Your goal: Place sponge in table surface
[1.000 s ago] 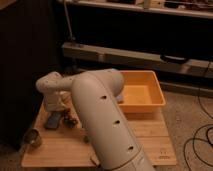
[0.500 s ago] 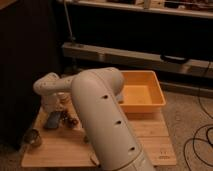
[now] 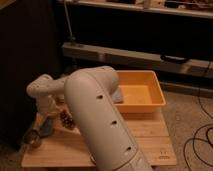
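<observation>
My white arm (image 3: 95, 115) reaches from the foreground to the left side of the wooden table (image 3: 145, 137). The gripper (image 3: 46, 126) points down close over the table's left part, between a small metal can (image 3: 33, 138) and a dark brown object (image 3: 66, 119). A bluish patch shows at the gripper's tip; I cannot tell whether it is the sponge. A pale blue-grey thing (image 3: 118, 95) lies at the left inner wall of the orange bin (image 3: 145, 102), partly hidden by my arm.
The orange bin stands on the back right of the table. A dark cabinet (image 3: 25, 55) stands to the left and a low shelf unit with a rail (image 3: 150, 55) behind. Cables (image 3: 200, 142) lie on the floor to the right.
The wrist and gripper have shifted a little to the left over the table's left part. The bin and the can have not moved.
</observation>
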Motion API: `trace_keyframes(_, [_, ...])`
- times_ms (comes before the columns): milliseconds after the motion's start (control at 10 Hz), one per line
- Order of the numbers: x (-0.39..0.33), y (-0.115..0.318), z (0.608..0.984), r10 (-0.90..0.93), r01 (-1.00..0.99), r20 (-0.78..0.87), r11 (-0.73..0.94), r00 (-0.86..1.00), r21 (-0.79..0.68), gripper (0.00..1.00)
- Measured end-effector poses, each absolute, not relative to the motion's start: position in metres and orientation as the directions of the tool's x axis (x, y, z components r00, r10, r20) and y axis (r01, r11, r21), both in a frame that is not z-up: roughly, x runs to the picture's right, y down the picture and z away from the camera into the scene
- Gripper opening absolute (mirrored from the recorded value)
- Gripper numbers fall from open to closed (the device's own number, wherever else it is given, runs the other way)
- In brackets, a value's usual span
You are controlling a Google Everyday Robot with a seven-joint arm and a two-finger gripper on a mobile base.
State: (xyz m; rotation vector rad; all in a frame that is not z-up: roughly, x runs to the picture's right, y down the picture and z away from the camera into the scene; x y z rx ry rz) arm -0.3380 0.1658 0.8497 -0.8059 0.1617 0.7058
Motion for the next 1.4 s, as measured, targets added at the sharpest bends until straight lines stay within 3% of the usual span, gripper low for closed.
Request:
trace_keyframes(600, [-0.345, 0.171, 0.847, 0.485, -0.615, -0.389, 0.512, 0.783, -0.6, 0.76])
trace_keyframes(1200, [-0.35, 0.178, 0.847, 0.439, -0.59, -0.405, 0.479, 0.802, -0.65, 0.17])
trace_keyframes(1400, [-0.348, 0.169, 0.84, 0.445, -0.593, -0.404, 0.473, 0.799, -0.651, 0.12])
